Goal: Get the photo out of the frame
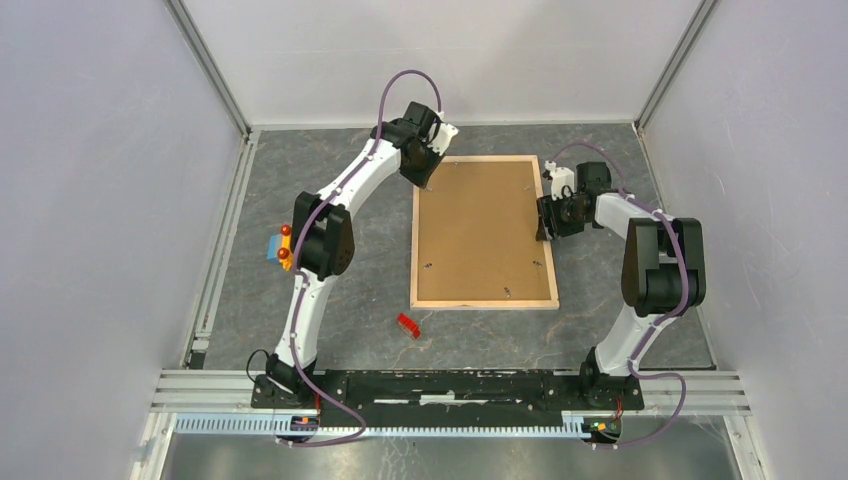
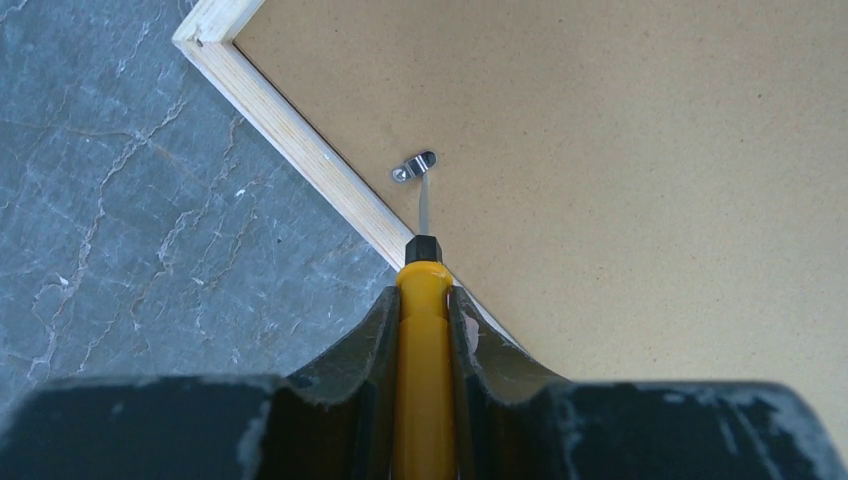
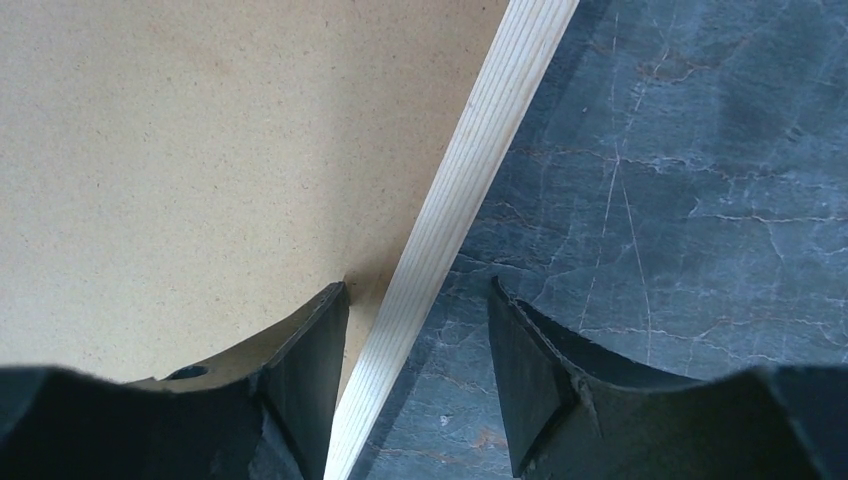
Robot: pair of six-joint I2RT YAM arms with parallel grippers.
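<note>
From above, the frame [image 1: 485, 303] lies face down in the middle of the counter [image 1: 480, 340], with its plain brown backing board [image 1: 480, 230] up. The photo shows in no view, and I judge it is still under that board. The left arm arcs up from the lower left and bends down over the frame's upper-left corner, its left fingers [image 1: 428, 175] pointing at the board. The right arm folds in from the right, with the right fingers [image 1: 546, 225] at the frame's right rail. A small red piece [image 1: 408, 325] lies on the counter below the frame.

In the left wrist view, the left fingers are closed narrow on a yellow-handled screwdriver [image 2: 424, 340]. Its thin blade reaches to a small metal clip [image 2: 414, 166] on the board just inside the wood rail. To do this step well, I judge the blade should push the clip's free end sideways, low and flat, until the clip is clear of the board. It should not dig into the hardboard.

In the right wrist view, the right fingers [image 3: 310, 350] stand wide astride the pale rail. One is over the board and the other over the counter, and they grip nothing. Pressing down there would probably steady the frame against the push.
</note>
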